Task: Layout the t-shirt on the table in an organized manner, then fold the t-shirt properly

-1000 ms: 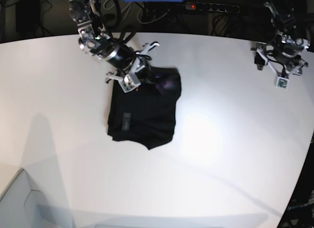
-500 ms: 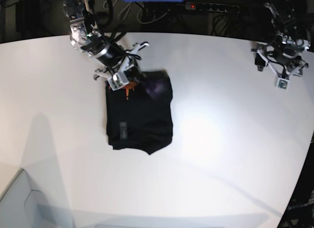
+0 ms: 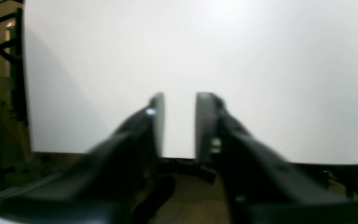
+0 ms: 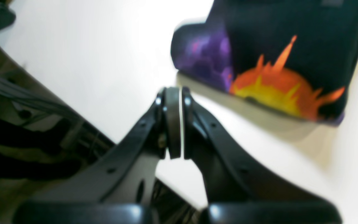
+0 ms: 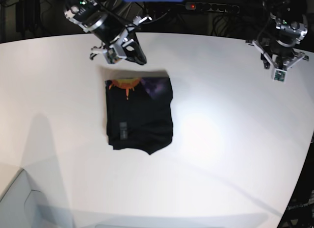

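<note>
My right claw (image 4: 173, 123) hung above the far edge of the counter (image 5: 221, 139), in the upper left of the base view, with its jaws pressed together and nothing between them. From my right wrist, the t-shirt (image 4: 275, 53) filled the upper right of the frame, apart from the claw, its purple patch on the left and the orange-and-yellow burst along its lower edge, a soft shadow under that edge.

In the base view the t-shirt (image 5: 140, 113) lay on the counter left of centre as a compact black rectangle. The orange print (image 5: 125, 84) sat at its top left corner, the purple beside it at the top right, and a small grey tag (image 5: 122, 131) showed near the lower left.

My left claw (image 3: 179, 124) was at the upper right of the base view, well apart from the shirt. Its jaws stood a narrow gap apart over bare white counter, gripping nothing.
</note>
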You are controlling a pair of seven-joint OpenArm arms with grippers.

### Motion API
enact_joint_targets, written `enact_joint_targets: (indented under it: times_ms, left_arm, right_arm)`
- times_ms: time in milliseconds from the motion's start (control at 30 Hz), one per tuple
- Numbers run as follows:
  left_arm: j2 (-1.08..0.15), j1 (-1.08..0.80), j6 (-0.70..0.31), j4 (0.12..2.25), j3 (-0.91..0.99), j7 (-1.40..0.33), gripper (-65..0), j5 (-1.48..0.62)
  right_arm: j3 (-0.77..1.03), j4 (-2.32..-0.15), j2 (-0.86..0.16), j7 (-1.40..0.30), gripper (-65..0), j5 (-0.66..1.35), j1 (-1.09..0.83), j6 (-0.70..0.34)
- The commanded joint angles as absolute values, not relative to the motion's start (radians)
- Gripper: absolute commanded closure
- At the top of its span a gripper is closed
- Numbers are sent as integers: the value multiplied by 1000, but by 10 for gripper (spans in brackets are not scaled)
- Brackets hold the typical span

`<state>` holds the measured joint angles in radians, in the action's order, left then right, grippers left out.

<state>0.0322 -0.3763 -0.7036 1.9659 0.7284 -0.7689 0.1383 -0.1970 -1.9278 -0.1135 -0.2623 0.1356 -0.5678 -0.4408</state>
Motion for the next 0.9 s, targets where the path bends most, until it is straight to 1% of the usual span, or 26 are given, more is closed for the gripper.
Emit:
enact_joint_targets:
  times_ms: [0, 67, 233, 433, 467, 500, 533, 567, 600, 667, 700, 867]
  left_arm:
    - [33, -400, -698, 1991, 731, -754, -119, 134]
    - [59, -432, -698, 1991, 731, -754, -131, 134]
    - [104, -533, -698, 2008, 731, -754, -132, 134]
    - [143, -648, -698, 2017, 733, -754, -129, 65]
    - [143, -676, -698, 2015, 733, -753, -118, 39]
    - [143, -699, -698, 2014, 733, -753, -90, 12]
    - [143, -713, -698, 2012, 733, -753, -56, -10]
    - [143, -730, -698, 2011, 734, -753, -8, -28]
    - [142, -743, -698, 2008, 742, -753, 0, -39]
    - [145, -753, -698, 2000, 771, -753, -9, -58]
    - [145, -751, -698, 1992, 785, -753, -3, -62]
    - [145, -746, -698, 1962, 843, -753, -1, -96]
  right_arm:
    - [-197, -1951, -113, -234, 0, 148, -598, -447]
    - [-197, -1952, -113, -234, 0, 148, -641, -447]
    - [-197, -1952, -114, -234, 0, 148, -728, -447]
    - [-202, -1952, -179, -231, 0, 148, -817, -447]
    - [-202, -1954, -191, -228, 0, 148, -834, -447]
    - [-203, -1954, -203, -211, 0, 148, -848, -447]
    - [-203, -1951, -217, -194, 0, 148, -862, -447]
    - [-205, -1949, -229, -171, 0, 148, -880, -447]
    - [-205, -1946, -242, -147, 0, 148, -900, -447]
    - [-205, -1943, -255, -110, 0, 148, -926, -447]
    - [-205, -1934, -260, -96, 0, 148, -937, -447]
    - [-206, -1865, -263, -25, 0, 148, -961, -447]
